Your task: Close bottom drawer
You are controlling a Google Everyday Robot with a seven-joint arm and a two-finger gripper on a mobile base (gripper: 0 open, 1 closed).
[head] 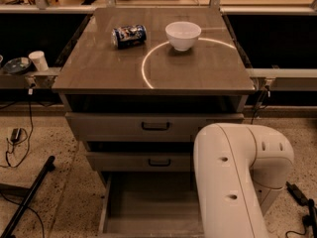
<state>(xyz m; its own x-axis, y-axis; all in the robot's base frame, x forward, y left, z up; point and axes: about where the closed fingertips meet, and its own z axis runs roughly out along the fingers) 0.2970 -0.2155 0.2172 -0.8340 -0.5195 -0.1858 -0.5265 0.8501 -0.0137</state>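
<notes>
The bottom drawer (148, 207) of the grey-brown cabinet is pulled far out at the bottom of the view; its tray looks empty and its front and handle are cut off by the frame edge. Above it are the middle drawer front (138, 161) and the top drawer front (124, 126), each with a black bar handle. My white arm (233, 182) rises in the lower right and covers the drawer's right side. My gripper is not in view.
On the cabinet top (99, 68) lie a blue can (129, 35) on its side and a white bowl (183, 35). A white cup (37, 61) stands on a ledge at left. A black pole (27, 197) and cables lie on the speckled floor.
</notes>
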